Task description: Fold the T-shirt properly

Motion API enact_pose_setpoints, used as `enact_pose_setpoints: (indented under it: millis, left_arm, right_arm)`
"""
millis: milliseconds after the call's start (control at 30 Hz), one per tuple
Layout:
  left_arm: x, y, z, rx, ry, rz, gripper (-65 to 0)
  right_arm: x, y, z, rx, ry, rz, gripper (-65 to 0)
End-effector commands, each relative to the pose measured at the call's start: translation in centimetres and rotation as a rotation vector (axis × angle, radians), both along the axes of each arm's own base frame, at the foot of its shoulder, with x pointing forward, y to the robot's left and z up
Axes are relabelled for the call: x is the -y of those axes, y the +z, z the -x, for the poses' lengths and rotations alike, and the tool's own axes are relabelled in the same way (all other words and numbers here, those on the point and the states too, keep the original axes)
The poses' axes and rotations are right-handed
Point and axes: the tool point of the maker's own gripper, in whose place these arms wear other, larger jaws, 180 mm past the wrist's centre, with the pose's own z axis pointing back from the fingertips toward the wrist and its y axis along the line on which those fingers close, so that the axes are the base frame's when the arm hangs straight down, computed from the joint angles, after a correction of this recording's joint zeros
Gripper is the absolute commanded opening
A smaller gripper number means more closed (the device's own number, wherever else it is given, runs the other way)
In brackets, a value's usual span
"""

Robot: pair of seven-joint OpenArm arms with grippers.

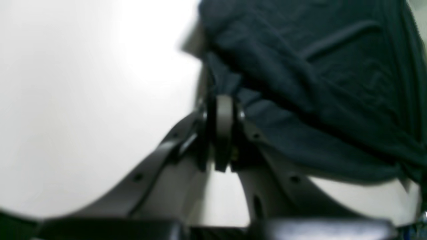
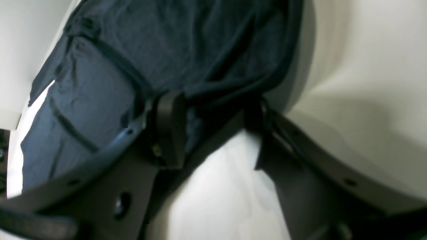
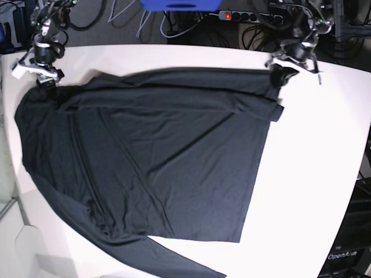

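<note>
A white table (image 3: 313,150) is filling most of the scene, with a tangle of cables (image 3: 174,23) and a power strip (image 3: 240,15) lying on the floor beyond its far edge. The T-shirt (image 3: 156,156) is lying spread across the table, its black fabric wrinkled, one long sleeve trailing toward the near edge and a folded band running along the far side.

I am holding my left gripper (image 1: 223,100) at the far corner of the shirt on the base view's right. Its jaws are pressed together and pinching a bunched edge of the fabric, which is draping away from my fingers over the white surface.

My right gripper (image 2: 213,110) is sitting at the opposite far corner, on the base view's left. Its jaws are standing spread apart, one finger (image 2: 168,130) lying against the cloth and the other beside the shirt's edge. The fabric is bunching up just ahead of them, and I cannot tell whether any of it is resting between them.
</note>
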Motion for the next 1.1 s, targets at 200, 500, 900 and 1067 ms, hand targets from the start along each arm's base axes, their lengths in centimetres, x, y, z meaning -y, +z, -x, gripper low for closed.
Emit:
enact_pose_setpoints:
  millis: [200,500,900,1067]
  left_arm:
    - [-0.2,0.9,-0.5,0.042,0.000,-0.001,-64.9]
    - [-0.2,0.9,-0.4,0.041,0.001,-0.002,-64.9]
    - [-1.1,0.7,0.1,0.029,0.026,-0.016,-64.9]
    - [-2.9,0.6,1.1,0.015,0.076,-0.036,-64.9]
  right_arm:
    - [0.1,0.1,-0.4,-0.003,0.010,-0.002,-39.3]
    - [-0.2,-0.8,0.4,-0.069,0.057,-0.027,-65.0]
    - [1.2,0.0,4.2,-0.088,0.007,0.036,-65.0]
    - [1.2,-0.4,5.5,-0.115,0.005,0.036,-65.0]
